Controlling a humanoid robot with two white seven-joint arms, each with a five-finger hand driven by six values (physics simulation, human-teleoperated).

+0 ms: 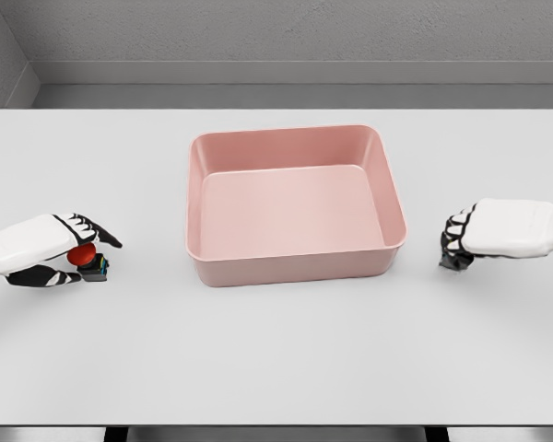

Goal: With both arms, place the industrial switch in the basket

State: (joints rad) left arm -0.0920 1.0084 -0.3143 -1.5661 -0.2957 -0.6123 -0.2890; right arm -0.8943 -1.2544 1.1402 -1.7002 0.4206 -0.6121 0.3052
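The small black industrial switch with a red round button (88, 261) sits between the open fingers and thumb of the left hand (46, 250), well left of the pink plastic basket (295, 267). The right hand (470, 238) rests curled, holding nothing.

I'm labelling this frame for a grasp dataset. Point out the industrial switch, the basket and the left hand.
industrial switch (83, 254), head view, on its red button top.
basket (293, 268), head view, on the near outer wall.
left hand (48, 249), head view, on the middle of the hand.

One head view looks down and forward over the table (276, 368) (back wall visible beyond).
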